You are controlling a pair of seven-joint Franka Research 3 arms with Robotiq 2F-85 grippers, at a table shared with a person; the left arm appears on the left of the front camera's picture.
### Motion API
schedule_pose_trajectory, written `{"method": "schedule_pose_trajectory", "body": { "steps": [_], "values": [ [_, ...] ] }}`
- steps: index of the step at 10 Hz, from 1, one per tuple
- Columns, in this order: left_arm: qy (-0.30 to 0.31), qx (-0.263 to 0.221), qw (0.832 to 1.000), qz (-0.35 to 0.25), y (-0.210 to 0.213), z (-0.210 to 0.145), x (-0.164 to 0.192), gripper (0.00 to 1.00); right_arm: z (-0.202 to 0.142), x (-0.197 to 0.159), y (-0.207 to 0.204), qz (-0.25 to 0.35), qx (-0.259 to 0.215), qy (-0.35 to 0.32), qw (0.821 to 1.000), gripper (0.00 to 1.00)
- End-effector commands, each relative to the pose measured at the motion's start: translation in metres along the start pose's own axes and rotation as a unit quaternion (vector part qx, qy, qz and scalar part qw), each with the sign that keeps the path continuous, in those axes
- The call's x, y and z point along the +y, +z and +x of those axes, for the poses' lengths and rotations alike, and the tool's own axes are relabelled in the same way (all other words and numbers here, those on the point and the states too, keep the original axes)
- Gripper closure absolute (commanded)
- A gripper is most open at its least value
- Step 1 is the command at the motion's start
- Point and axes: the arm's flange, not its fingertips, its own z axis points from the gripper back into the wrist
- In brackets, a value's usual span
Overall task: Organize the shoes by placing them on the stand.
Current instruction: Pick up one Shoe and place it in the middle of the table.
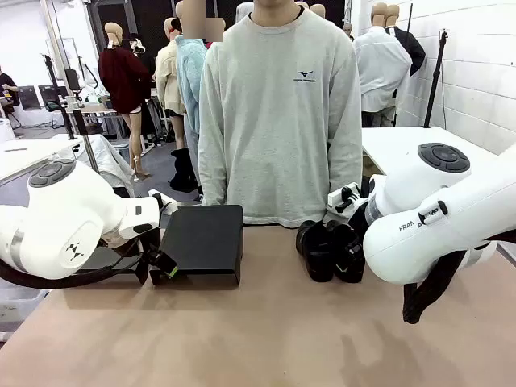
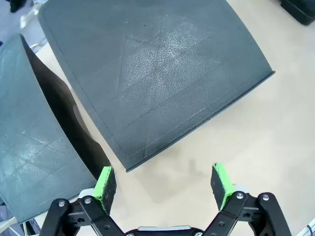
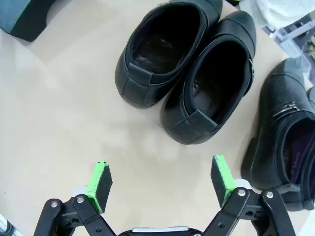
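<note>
Two matte black risers of the stand sit at the table's left: one (image 1: 201, 242) in plain sight, the other (image 1: 105, 260) half hidden behind my left arm. In the left wrist view they appear as a large flat top (image 2: 152, 73) and a second one (image 2: 29, 147) beside it. My left gripper (image 2: 164, 184) hovers open well above the table at the front corner of the larger riser. Black glossy shoes (image 1: 330, 248) stand at the far right. A pair of shoes (image 3: 189, 73) lies side by side, heels toward my open right gripper (image 3: 160, 183); a third shoe (image 3: 283, 142) lies beside them.
A person in a grey sweatshirt (image 1: 278, 113) stands at the far edge of the table, hands out of sight. The tan tabletop (image 1: 258, 330) stretches bare toward the near side. A white table (image 1: 403, 145) stands behind on the right.
</note>
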Motion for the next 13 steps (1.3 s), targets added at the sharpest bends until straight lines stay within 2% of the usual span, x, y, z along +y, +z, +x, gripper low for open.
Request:
{"method": "schedule_pose_trajectory", "body": {
  "steps": [1,13],
  "values": [
    [0.0,0.0,1.0,0.0,0.0,0.0,0.0,0.0,0.0,0.0,0.0,0.0,0.0,0.0,1.0,0.0],
    [0.0,0.0,1.0,0.0,0.0,0.0,0.0,0.0,0.0,0.0,0.0,0.0,0.0,0.0,1.0,0.0]
  ]
}}
